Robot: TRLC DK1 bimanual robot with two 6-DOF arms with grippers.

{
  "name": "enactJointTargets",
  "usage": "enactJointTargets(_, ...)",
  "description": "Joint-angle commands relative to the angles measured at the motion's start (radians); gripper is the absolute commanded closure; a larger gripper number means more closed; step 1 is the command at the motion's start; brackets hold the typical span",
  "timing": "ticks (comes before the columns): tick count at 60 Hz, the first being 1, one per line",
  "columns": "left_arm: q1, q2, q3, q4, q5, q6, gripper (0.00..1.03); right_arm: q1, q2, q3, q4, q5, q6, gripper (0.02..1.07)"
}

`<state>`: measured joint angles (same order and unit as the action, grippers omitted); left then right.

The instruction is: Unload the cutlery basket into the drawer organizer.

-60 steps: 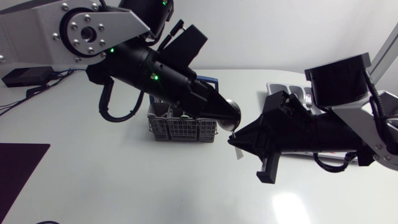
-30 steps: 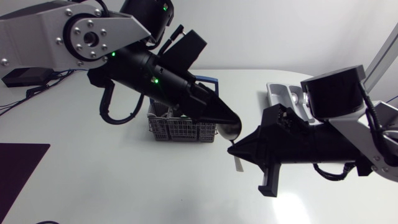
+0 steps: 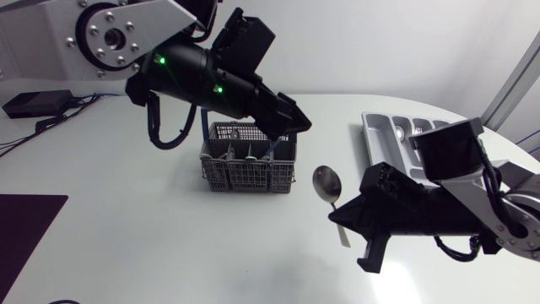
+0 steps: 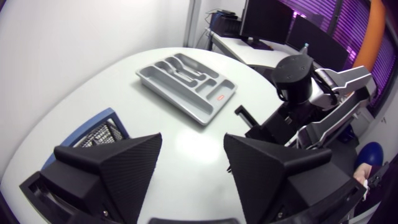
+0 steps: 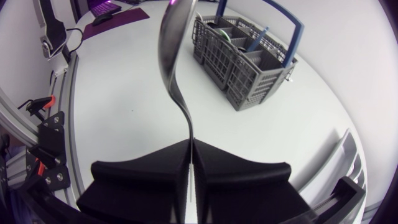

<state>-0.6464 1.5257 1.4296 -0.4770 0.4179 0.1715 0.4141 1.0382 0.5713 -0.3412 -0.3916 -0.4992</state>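
My right gripper [image 3: 339,213] is shut on the handle of a steel spoon [image 3: 326,183], which stands bowl-up from its fingertips [image 5: 174,50] to the right of the grey cutlery basket [image 3: 249,165]. The basket, with its blue handle, still holds cutlery [image 5: 249,62]. My left gripper [image 3: 297,123] hangs open above the basket's right end, with nothing between its fingers [image 4: 193,155]. The grey drawer organizer [image 3: 390,128] lies at the back right, with some cutlery in its compartments [image 4: 186,84].
My right arm [image 4: 298,93] stands in front of the organizer, partly covering it in the head view. A dark mat [image 3: 21,224] lies at the table's left edge. Bare white tabletop runs in front of the basket.
My left gripper opened, let go of the spoon and drew back over the basket. My right gripper kept hold of the spoon and carried it right and toward the front.
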Motion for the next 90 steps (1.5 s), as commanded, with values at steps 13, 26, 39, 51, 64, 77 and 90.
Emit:
enactJointTargets(13, 0.017, 0.011, -0.044, 0.051, -0.215, -0.017, 0.23, -0.205, 0.034, 0.007, -0.004, 0.007, -0.019, 1.02)
enactJointTargets(26, 0.051, 0.017, -0.047, 0.069, -0.303, -0.012, 0.19, -0.388, 0.151, 0.110, 0.022, 0.028, 0.005, 1.02)
enactJointTargets(39, 0.087, 0.057, -0.057, 0.069, -0.314, -0.010, 0.19, -0.558, 0.373, 0.318, 0.051, 0.077, 0.110, 1.02)
enactJointTargets(51, 0.093, 0.076, -0.081, 0.092, -0.315, -0.006, 0.19, -0.580, 0.549, 0.480, 0.096, 0.260, 0.199, 1.02)
enactJointTargets(64, 0.091, 0.077, -0.118, 0.130, -0.327, 0.006, 0.19, -0.584, 0.747, 0.662, 0.099, 0.405, 0.294, 1.02)
enactJointTargets(77, 0.091, 0.076, -0.153, 0.160, -0.338, 0.016, 0.19, -0.575, 0.885, 0.812, 0.088, 0.524, 0.323, 1.02)
enactJointTargets(90, 0.087, 0.077, -0.167, 0.176, -0.338, 0.017, 0.19, -0.584, 0.971, 0.921, 0.056, 0.533, 0.349, 1.02)
